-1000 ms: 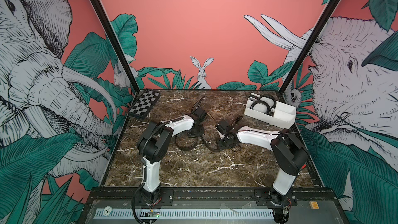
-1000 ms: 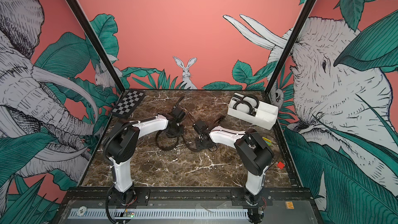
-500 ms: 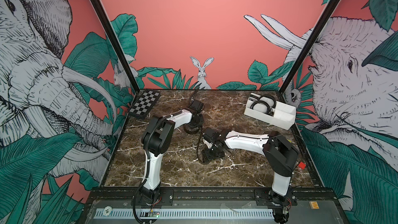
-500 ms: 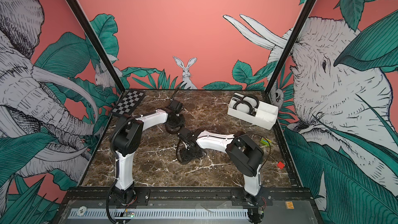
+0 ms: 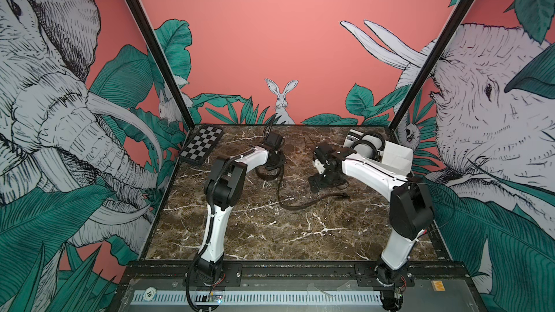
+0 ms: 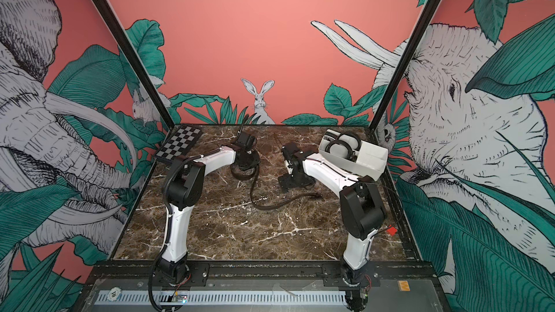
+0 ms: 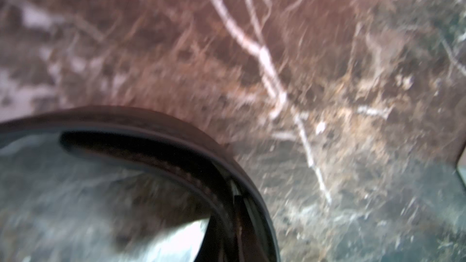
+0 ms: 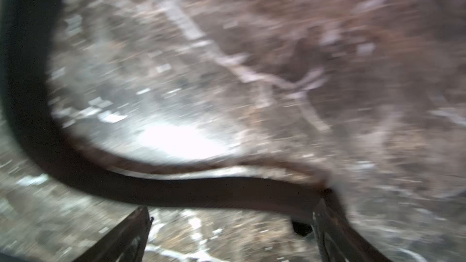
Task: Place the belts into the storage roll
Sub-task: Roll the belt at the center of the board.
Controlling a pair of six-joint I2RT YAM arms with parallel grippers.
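One black belt [image 5: 288,205] trails over the marble from a loop under my left gripper [image 5: 271,165] to a loose end at the right [image 6: 312,195]. My left gripper is shut on that loop, and the left wrist view shows the curved belt [image 7: 176,142] clamped at its jaws. My right gripper [image 5: 322,180] hangs open just above the table beside the belt's tail. In the right wrist view the belt [image 8: 201,192] lies across the spread fingertips [image 8: 133,230], ungripped. The storage roll [image 5: 396,156] stands at the far right, and two coiled belts [image 6: 342,145] lie in its far compartments.
A black-and-white checkerboard [image 5: 202,145] lies at the far left corner. A small red piece [image 6: 391,230] sits by the right edge. The cage posts and printed walls close in the table on three sides.
My right gripper has opened and let go of the belt, then swung back from the table's middle toward the far right. The belt's tail now lies loose on the marble. The left gripper has barely moved.
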